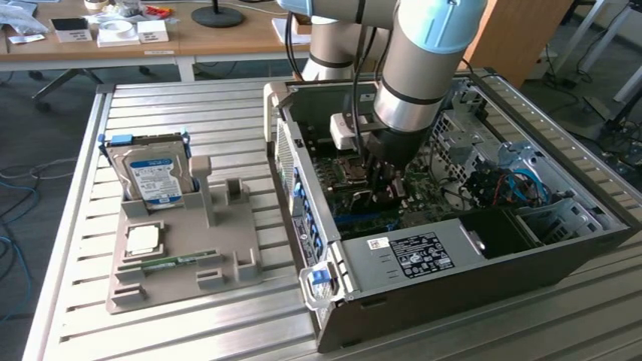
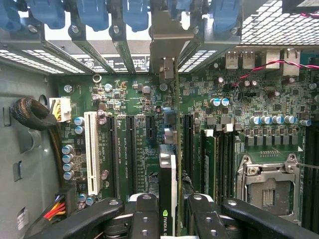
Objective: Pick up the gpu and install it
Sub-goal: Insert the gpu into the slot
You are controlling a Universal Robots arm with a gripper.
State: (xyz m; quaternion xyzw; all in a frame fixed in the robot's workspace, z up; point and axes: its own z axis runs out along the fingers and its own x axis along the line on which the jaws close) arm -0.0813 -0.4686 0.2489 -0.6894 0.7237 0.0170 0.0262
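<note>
Dark gpu [image 2: 168, 172] edge-on in gripper [image 2: 172, 201]

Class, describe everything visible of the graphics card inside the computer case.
The graphics card shows edge-on: a thin dark board with a green logo near the fingers and a pale metal bracket at its far end. The fingers clamp both its faces, holding it over the green motherboard, parallel to the long black slots. Whether it touches a slot is unclear.
</note>
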